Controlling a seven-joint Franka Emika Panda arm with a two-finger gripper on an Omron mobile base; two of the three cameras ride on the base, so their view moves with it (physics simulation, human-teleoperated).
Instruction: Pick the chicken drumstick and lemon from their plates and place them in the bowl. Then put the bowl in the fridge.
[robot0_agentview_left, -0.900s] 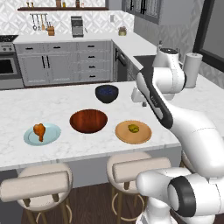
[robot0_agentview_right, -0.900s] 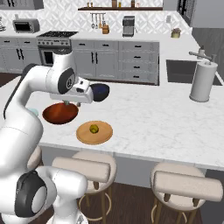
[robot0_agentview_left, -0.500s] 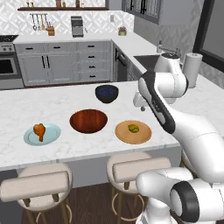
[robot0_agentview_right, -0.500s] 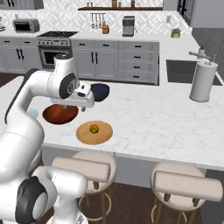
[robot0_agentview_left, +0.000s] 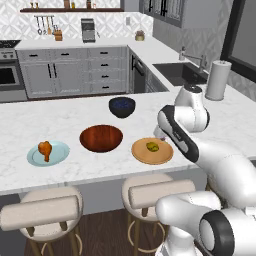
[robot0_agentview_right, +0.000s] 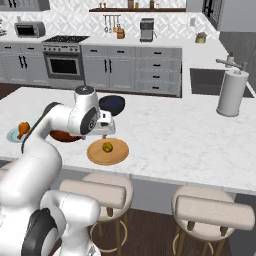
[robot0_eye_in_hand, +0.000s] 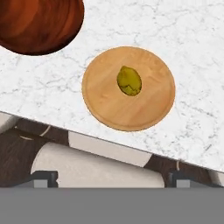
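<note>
Lemon sits slightly off centre on the tan plate, nothing touching it. The tan plate is my landmark: the brown bowl lies just beside it, empty; the drumstick rests on the pale blue plate, beyond the bowl and well apart from the tan plate. My gripper hovers above the tan plate's stool-side edge, jaws spread wide, holding nothing. Judgement: lemon first. I should centre over the fruit, descend straight, straddle its narrow width, and close gently, since a round fruit may roll on flat wood.
</note>
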